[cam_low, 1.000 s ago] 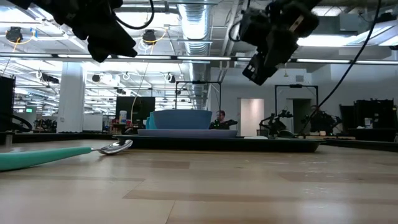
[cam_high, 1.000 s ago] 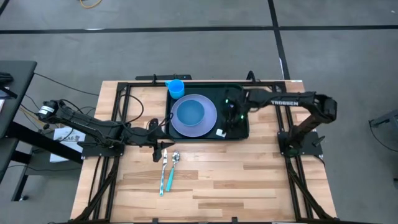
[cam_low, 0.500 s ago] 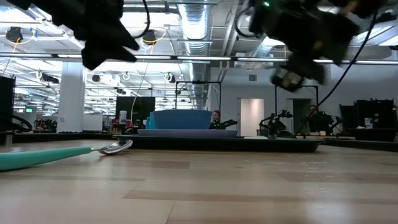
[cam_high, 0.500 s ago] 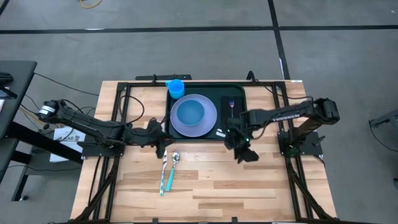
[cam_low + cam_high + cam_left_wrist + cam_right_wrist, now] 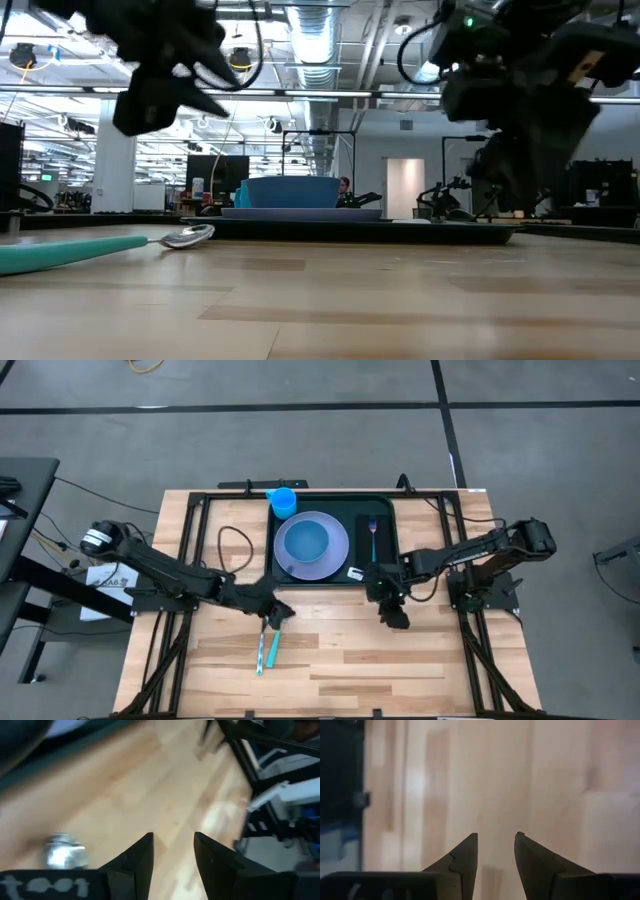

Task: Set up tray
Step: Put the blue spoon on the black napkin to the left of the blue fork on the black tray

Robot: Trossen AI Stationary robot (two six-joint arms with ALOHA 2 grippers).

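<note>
The large dark rectangular plastic tray (image 5: 385, 570) is seen at centre frame on the wooden counter (image 5: 330, 650). Below it, the left hand (image 5: 278, 612) and right hand (image 5: 393, 614) are held spread, empty.

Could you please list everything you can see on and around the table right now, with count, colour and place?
tray: one, dark green-black, far middle of the table.
plate: one, light purple, on the tray's left part.
bowl: one, blue, on the plate.
cup: one, blue, at the tray's far left corner.
fork: one, blue handle, on the tray right of the plate.
spoon: one, silver bowl, teal handle, on the wood near the tray.
left gripper: open, over the spoon.
right gripper: open, empty, above bare wood near the tray.
</note>
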